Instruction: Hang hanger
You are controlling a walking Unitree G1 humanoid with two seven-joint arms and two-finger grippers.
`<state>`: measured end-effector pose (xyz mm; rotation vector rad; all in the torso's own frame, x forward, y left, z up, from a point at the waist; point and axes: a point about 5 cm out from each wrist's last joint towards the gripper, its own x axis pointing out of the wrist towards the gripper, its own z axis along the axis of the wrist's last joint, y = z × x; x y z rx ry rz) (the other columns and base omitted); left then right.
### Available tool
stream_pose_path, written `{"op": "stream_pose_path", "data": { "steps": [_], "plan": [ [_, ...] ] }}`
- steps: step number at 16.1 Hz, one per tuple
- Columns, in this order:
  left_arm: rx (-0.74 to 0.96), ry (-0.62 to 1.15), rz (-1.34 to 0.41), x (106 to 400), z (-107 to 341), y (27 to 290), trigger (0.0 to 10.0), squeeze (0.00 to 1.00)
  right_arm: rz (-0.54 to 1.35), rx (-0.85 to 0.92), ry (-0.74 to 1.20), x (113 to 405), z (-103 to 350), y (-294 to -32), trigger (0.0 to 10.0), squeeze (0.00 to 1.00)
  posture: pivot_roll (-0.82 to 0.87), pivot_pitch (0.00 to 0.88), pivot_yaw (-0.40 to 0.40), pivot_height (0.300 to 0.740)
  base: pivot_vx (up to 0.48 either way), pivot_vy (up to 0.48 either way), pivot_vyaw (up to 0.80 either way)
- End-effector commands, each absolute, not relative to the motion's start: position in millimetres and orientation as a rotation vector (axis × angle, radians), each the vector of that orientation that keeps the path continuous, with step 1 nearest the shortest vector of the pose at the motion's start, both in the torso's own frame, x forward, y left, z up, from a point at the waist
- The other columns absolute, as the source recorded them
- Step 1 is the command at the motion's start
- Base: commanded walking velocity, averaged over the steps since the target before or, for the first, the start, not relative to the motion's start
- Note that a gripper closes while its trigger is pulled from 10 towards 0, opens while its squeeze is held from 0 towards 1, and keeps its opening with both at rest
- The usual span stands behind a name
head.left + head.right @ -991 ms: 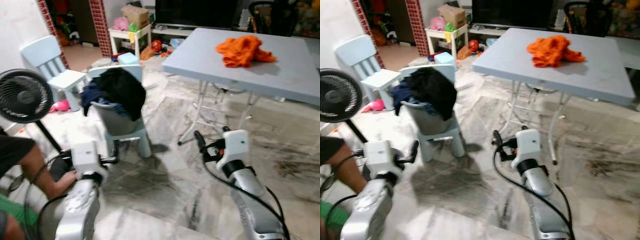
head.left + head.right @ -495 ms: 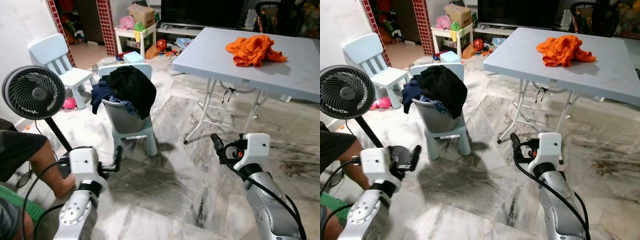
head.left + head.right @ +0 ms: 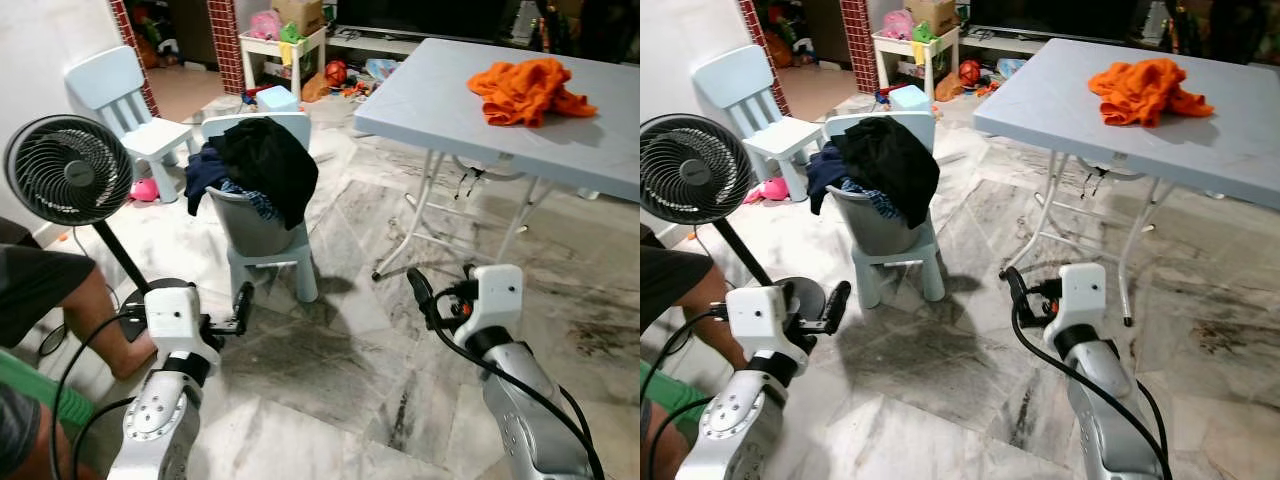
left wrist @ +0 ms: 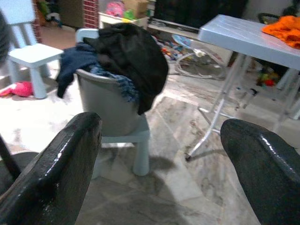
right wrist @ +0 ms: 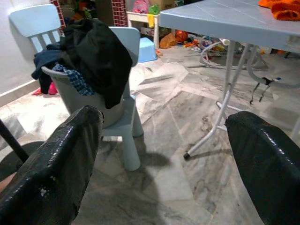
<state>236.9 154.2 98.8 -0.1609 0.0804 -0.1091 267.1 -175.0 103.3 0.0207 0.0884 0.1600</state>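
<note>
Marble flooring is stretching ahead between both arms. Left gripper and right gripper are hovering low, fingers spread, carrying nothing. No hanger is discernible; possibly it is buried in the laundry basket under dark clothes. Approaching that basket seems the next step.

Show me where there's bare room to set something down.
Most of the grey table is bare; an orange cloth takes its far side. The marble floor between the two open grippers, in front of the chair, is free. The grey basket on that chair is piled with dark clothes.
</note>
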Motion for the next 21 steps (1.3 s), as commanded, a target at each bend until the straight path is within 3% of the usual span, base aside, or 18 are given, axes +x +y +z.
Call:
{"op": "stream_pose_path", "data": {
  "steps": [1, 4, 7, 21],
  "plan": [
    [-0.159, 0.080, -0.108, 235.4, 100.5, 155.3, 10.0, 0.00, 0.169, 0.011, 0.061, 267.1, 109.7, -173.5, 10.0, 0.00, -0.08, 0.000, 0.008, 0.740, 0.000, 0.000, 0.00],
    [-0.162, 0.083, -0.120, 235.7, 100.7, 154.4, 10.0, 0.00, 0.172, 0.000, 0.059, 267.7, 109.8, -172.3, 10.0, 0.00, -0.07, 0.000, 0.010, 0.740, 0.085, 0.000, 0.00],
    [-0.162, 0.088, -0.127, 236.6, 100.3, 152.1, 10.0, 0.00, 0.180, -0.003, 0.061, 268.3, 109.1, -171.0, 10.0, 0.00, -0.07, 0.000, 0.010, 0.740, 0.254, 0.000, 0.80],
    [-0.178, 0.079, -0.135, 242.9, 102.2, 149.9, 10.0, 0.00, 0.199, -0.020, 0.046, 271.9, 109.0, -161.9, 10.0, 0.00, -0.07, 0.000, 0.009, 0.740, 0.340, 0.000, 0.00]
  ]
}}
